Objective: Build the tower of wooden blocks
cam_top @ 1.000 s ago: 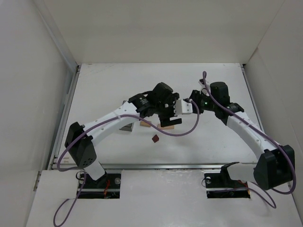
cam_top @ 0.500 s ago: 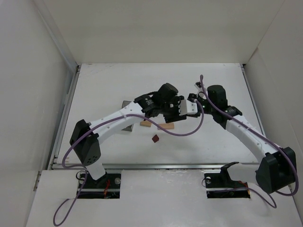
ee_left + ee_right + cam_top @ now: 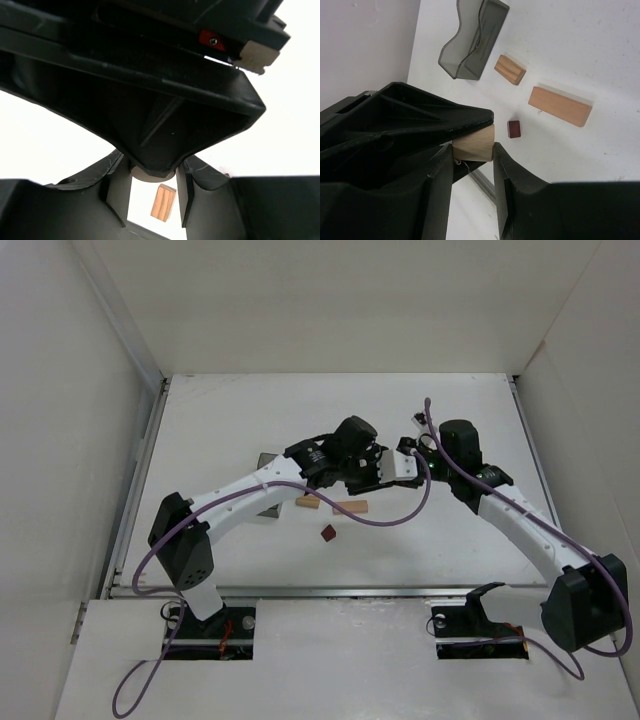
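Note:
My two grippers meet above the table's middle, the left gripper and the right gripper. In the right wrist view my right gripper is shut on a small tan block. The left gripper's black fingers lie above and below the same block. In the left wrist view the block's pale end spans my left gripper. On the table lie the pale tan plank, a small tan piece and the dark red-brown cube.
The dark grey see-through bin lies on the table left of the blocks, largely under my left arm in the top view. White walls close in the table at the back and both sides.
My left gripper has closed on the block in the right gripper. The right gripper has shifted slightly left toward it. The blocks on the table have not moved.

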